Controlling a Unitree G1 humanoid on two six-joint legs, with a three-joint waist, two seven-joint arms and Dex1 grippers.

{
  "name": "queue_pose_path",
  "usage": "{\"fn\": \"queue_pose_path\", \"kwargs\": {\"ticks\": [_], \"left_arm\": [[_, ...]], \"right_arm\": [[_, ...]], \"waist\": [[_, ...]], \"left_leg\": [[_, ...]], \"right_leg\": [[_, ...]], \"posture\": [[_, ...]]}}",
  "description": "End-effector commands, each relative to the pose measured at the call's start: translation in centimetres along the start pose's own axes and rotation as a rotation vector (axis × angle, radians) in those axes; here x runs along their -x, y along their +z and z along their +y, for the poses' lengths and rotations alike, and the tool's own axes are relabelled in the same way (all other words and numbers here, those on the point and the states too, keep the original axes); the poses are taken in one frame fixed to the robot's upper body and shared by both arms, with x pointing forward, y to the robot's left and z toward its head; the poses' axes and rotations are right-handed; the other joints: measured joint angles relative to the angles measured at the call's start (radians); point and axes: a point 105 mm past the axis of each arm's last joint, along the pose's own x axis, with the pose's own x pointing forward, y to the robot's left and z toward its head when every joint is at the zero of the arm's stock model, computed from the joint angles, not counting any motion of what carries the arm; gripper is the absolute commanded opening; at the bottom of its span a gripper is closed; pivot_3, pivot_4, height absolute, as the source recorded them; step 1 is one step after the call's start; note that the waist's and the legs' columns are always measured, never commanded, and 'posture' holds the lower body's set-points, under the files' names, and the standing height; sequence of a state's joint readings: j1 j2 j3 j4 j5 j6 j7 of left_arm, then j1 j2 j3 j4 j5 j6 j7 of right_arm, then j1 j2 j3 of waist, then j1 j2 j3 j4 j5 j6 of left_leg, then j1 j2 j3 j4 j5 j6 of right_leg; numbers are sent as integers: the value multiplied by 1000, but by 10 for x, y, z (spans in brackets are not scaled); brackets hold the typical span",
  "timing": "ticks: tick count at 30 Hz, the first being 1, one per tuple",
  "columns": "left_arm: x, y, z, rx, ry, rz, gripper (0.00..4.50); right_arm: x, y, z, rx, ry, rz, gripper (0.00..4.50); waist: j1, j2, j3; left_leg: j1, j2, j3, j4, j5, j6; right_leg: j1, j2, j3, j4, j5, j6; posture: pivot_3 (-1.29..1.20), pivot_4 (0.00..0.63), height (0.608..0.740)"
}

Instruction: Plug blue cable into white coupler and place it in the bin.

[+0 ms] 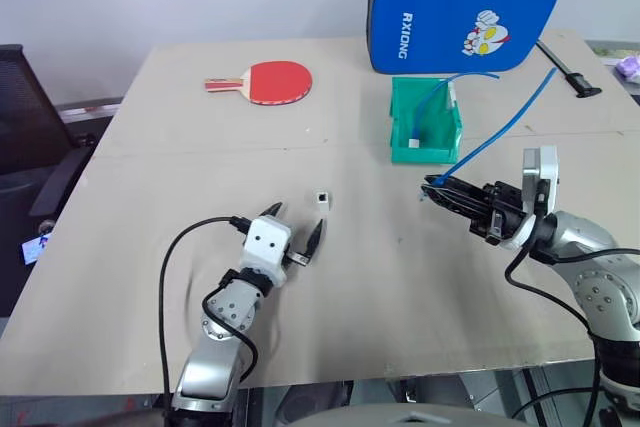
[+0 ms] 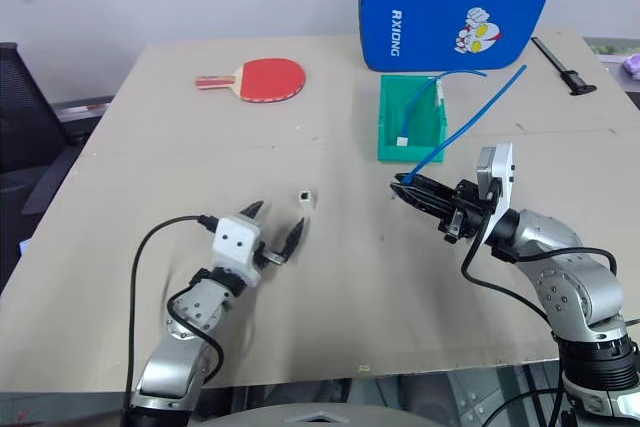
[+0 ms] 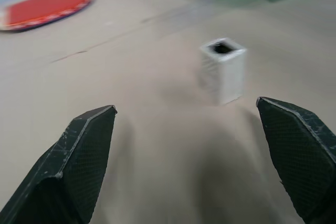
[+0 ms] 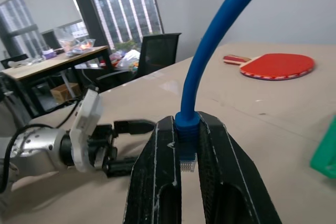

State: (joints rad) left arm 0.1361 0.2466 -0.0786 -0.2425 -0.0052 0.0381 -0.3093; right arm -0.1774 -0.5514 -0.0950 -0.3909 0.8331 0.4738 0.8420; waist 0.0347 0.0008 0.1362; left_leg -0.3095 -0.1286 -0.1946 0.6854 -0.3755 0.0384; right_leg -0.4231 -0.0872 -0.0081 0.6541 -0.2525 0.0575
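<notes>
The white coupler (image 1: 322, 197) stands on the table with its dark socket facing up, and appears close in the left wrist view (image 3: 223, 72). My left gripper (image 1: 296, 223) hovers low just in front of it, open, with nothing between its fingers (image 3: 86, 145). My right gripper (image 1: 432, 190) is held above the table to the right, shut on the blue cable (image 1: 500, 127) near its clear plug (image 4: 187, 162). The cable rises away toward the back right. The green bin (image 1: 425, 154) stands behind the right gripper.
Inside the bin lies a longer blue cable (image 1: 432, 97) with a white end block. A blue RXIONG case (image 1: 460, 15) stands at the back, a red paddle (image 1: 272, 81) at the back left, and a black tool (image 1: 570, 72) at the far right. A black chair (image 1: 25, 137) is beside the table's left edge.
</notes>
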Motion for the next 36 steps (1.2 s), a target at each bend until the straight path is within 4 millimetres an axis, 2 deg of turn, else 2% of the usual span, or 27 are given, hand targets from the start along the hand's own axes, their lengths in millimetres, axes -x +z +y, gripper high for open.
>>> {"fn": "queue_pose_path", "kwargs": {"ticks": [1, 5, 13, 14, 16, 21, 23, 26, 28, 32, 36], "left_arm": [[-7, 2, -8, 53, -47, -26, 4419], [-31, 1, -7, 53, -26, -40, 4419], [-44, 2, -10, 63, -27, -70, 4419], [-43, 2, -11, 66, -28, -71, 3915], [-42, 1, -11, 77, -25, -72, 3312], [-39, -3, -14, 96, -42, -61, 783], [-39, -3, -15, 102, -62, -61, 446], [-41, 3, -19, 95, -137, -89, 403], [-44, 13, -20, 58, -173, -125, 403], [-54, 46, -33, 60, -289, -238, 403], [-59, 81, -47, 39, -390, -351, 403]], "right_arm": [[-2, 11, 6, 36, 22, -34, 0], [-5, 15, 10, 49, 26, -62, 0], [-6, 16, 12, 66, 15, -70, 0], [-5, 16, 12, 69, 12, -70, 0], [-4, 17, 12, 74, 6, -70, 0], [-4, 18, 11, 79, 3, -72, 0], [-7, 18, 13, 79, 7, -73, 0], [-13, 16, 14, 81, 11, -69, 0], [-25, 12, 16, 104, 27, -48, 0], [-62, 12, 23, 157, 53, -65, 0], [-85, 2, 13, 262, -20, -40, 0]], "waist": [[2, 0, 0], [12, 1, -1], [9, 1, -1], [9, 1, -1], [9, 1, -1], [9, 1, -1], [9, 1, -1], [9, 1, -1], [6, 1, -1], [1, 1, -1], [0, 1, -1]], "left_leg": [[0, 0, 0, 0, 0, 0], [0, 0, -1, 0, 0, 0], [1, 0, -1, 1, 0, 0], [1, 0, -1, 1, 0, 0], [1, 0, -1, 1, 0, 0], [1, 0, -1, 1, 0, 0], [1, 0, -1, 1, 0, 0], [1, 0, -1, 1, 0, 0], [1, 0, -1, 1, 0, 0], [0, 0, -1, 1, 0, 0], [0, 0, -2, 2, 0, 0]], "right_leg": [[0, 0, 0, 0, 0, 0], [1, -1, -3, 0, 0, 0], [1, -1, -2, 3, 1, 1], [1, -1, -2, 3, 1, 1], [1, -1, -2, 3, 1, 1], [1, -1, -2, 3, 1, 1], [1, -1, -2, 3, 1, 1], [1, -1, -2, 3, 1, 1], [1, -1, -2, 3, 1, 1], [0, -1, -2, 3, 1, 1], [0, -1, -2, 2, 1, 1]], "posture": [[0, 150, 740], [0, 150, 740], [0, 150, 740], [0, 150, 740], [0, 150, 740], [0, 150, 740], [0, 150, 740], [0, 150, 740], [0, 150, 740], [0, 150, 740], [0, 150, 740]]}}
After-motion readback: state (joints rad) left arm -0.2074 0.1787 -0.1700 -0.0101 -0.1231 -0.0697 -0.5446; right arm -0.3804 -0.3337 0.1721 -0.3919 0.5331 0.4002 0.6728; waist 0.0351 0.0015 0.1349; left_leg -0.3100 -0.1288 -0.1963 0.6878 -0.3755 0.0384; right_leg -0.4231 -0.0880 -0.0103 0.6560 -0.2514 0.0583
